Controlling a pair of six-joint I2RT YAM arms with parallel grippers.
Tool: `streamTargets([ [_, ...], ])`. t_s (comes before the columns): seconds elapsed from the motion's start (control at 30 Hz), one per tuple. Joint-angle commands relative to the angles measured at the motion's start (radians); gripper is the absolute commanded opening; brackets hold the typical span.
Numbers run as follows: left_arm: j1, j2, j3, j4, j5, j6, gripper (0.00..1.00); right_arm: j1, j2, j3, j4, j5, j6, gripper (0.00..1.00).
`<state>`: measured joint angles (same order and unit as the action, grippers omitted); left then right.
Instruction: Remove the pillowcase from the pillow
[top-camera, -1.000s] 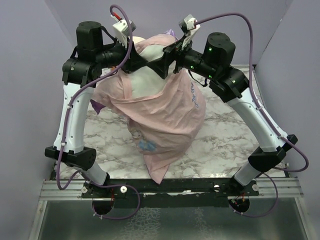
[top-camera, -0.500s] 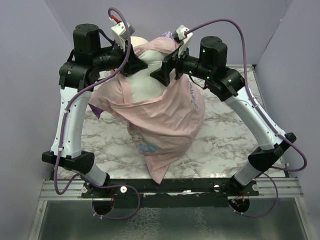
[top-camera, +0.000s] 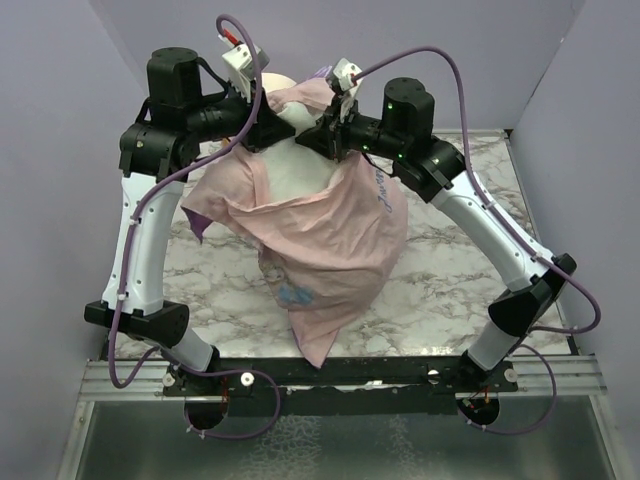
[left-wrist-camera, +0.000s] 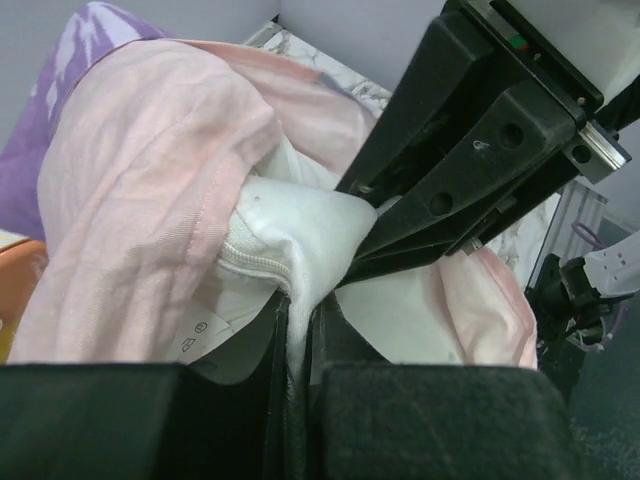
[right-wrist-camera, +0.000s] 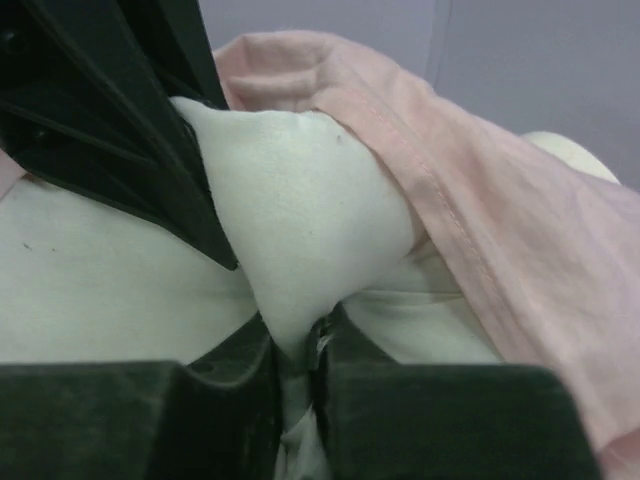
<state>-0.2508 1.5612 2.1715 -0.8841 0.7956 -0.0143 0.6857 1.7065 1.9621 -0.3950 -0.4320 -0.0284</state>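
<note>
The pillow (top-camera: 288, 178) is held up above the table, its off-white top bare. The pillowcase (top-camera: 335, 235), pale pink side out with a cartoon print low down, hangs slack around its lower part. My left gripper (top-camera: 288, 127) and right gripper (top-camera: 313, 140) meet at the pillow's top corner. In the left wrist view the left gripper (left-wrist-camera: 297, 325) is shut on a pinch of white pillow (left-wrist-camera: 300, 225) fabric beside the pillowcase (left-wrist-camera: 130, 200). Seen from the right wrist, the right gripper (right-wrist-camera: 298, 338) is shut on the same pillow (right-wrist-camera: 300, 210) corner, under the pillowcase (right-wrist-camera: 480, 230) hem.
A marble tabletop (top-camera: 460, 270) lies below, closed in by purple walls (top-camera: 60, 120). A metal rail (top-camera: 340, 372) runs along the near edge between the arm bases. An orange object (left-wrist-camera: 18, 290) shows at the left edge of the left wrist view.
My right gripper has moved down beside the left gripper and gone from open to shut on the pillow's top corner. The left gripper has kept its hold.
</note>
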Motion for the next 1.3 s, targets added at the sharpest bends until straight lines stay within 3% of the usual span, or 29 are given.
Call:
streamTargets([
  [0.0, -0.027, -0.031, 0.067, 0.113, 0.177, -0.099, 0.00, -0.003, -0.043, -0.103, 0.174, 0.004, 0.041, 0.01],
  [0.1, -0.026, -0.033, 0.077, 0.164, 0.160, -0.139, 0.00, -0.003, -0.091, -0.152, 0.262, 0.008, 0.055, 0.01],
  [0.13, -0.027, -0.034, 0.085, 0.176, 0.140, -0.137, 0.09, -0.003, -0.110, -0.171, 0.292, 0.013, 0.062, 0.01],
  [0.2, -0.026, -0.036, 0.129, 0.180, 0.079, -0.099, 0.48, -0.003, -0.147, -0.210, 0.336, 0.013, 0.064, 0.01],
  [0.23, -0.026, -0.036, 0.165, 0.179, 0.037, -0.069, 0.61, -0.003, -0.161, -0.226, 0.345, 0.008, 0.065, 0.01],
  [0.3, -0.023, -0.041, 0.233, 0.201, -0.037, -0.010, 0.71, -0.002, -0.176, -0.238, 0.329, -0.009, 0.052, 0.01],
  [0.4, -0.020, -0.045, 0.311, 0.217, -0.088, 0.062, 0.77, 0.003, -0.205, -0.290, 0.322, -0.007, 0.036, 0.01],
  [0.6, -0.020, -0.075, 0.192, 0.116, -0.177, 0.260, 0.78, 0.010, -0.273, -0.411, 0.361, -0.011, 0.004, 0.01],
  [0.8, -0.020, -0.018, 0.163, -0.174, -0.249, 0.521, 0.76, 0.012, -0.311, -0.433, 0.341, -0.021, -0.024, 0.01],
  [1.0, -0.020, -0.069, 0.021, -0.044, -0.353, 0.566, 0.65, 0.021, -0.310, -0.408, 0.293, -0.069, -0.042, 0.01],
  [1.13, -0.020, -0.075, 0.002, -0.004, -0.362, 0.557, 0.57, 0.042, -0.301, -0.394, 0.270, -0.098, -0.052, 0.01],
  [1.27, -0.021, -0.072, -0.005, -0.001, -0.303, 0.504, 0.58, 0.086, -0.278, -0.379, 0.269, -0.113, -0.052, 0.01],
])
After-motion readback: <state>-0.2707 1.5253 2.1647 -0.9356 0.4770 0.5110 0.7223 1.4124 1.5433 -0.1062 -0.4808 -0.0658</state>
